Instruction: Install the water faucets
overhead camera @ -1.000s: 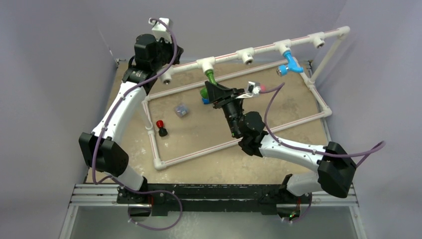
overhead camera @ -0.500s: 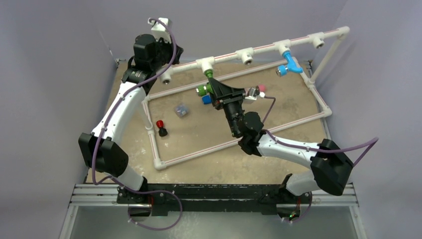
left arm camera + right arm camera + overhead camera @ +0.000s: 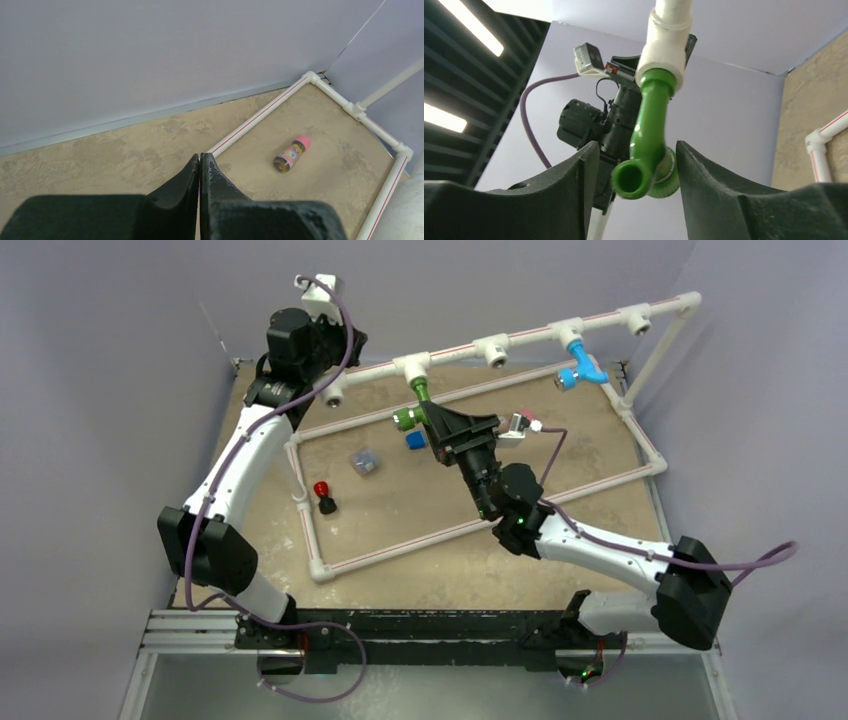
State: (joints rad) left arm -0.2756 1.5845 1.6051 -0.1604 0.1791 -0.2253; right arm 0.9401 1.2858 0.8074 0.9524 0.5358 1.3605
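The green faucet (image 3: 649, 125) is a shiny bent tube with a round open mouth. Its top sits in a white pipe fitting (image 3: 667, 47) at the far side. It hangs between the right gripper (image 3: 638, 150) jaws, which are spread apart. The blue faucet (image 3: 581, 368) sits further right. The left gripper (image 3: 200, 165) jaws are pressed together.

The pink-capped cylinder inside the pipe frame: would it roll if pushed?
The pink-capped cylinder lies on its side and looks round, so a sideways push would probably roll it. It looks small, so it is likely light. The pipe frame nearby would probably stop it.
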